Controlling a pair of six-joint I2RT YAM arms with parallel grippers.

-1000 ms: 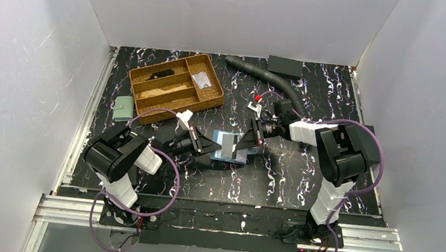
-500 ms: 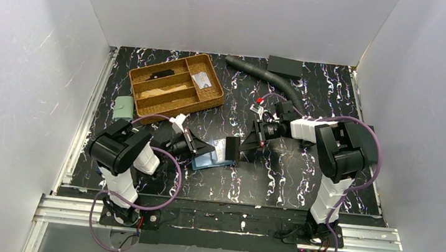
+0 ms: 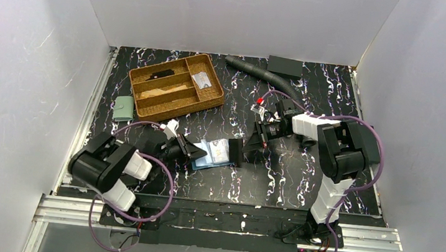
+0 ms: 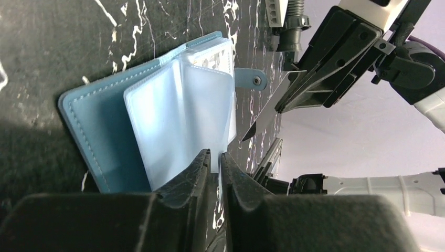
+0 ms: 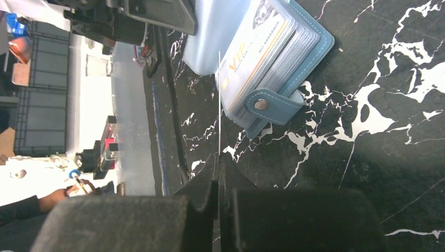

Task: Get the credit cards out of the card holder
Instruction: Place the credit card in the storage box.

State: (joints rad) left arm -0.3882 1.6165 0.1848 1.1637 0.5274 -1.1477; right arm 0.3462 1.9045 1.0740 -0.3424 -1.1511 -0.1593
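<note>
The left fingers (image 4: 191,173) stand almost together with only a slit between them, right at the lower edge of the clear plastic sleeves (image 4: 178,121). Whether they pinch a sleeve I cannot tell. The card holder (image 3: 214,154) lies open on the counter (image 3: 277,182) between the two arms, teal cover down, sleeves fanned upward, and its snap tab (image 5: 267,105) points toward the right arm. A printed card (image 5: 252,47) sits in the top sleeve, so at least that one is left to draw.

Just beside the tab side, one of the credit cards (image 5: 219,105) is seen edge-on and looks clear of the sleeves. The right fingers (image 5: 207,184) are closed on its near end.

Judging by the look of them, the cards are light, thin, stiff and slick. A firm pinch across a short exposed edge, pulling straight along the sleeve, should suit them, since a skewed pull could jam a corner. The sleeves are floppy and glossy and likely to buckle or slip. The holder itself looks light enough to slide on the counter, so it probably wants bracing at the cover or spine while a card is drawn
</note>
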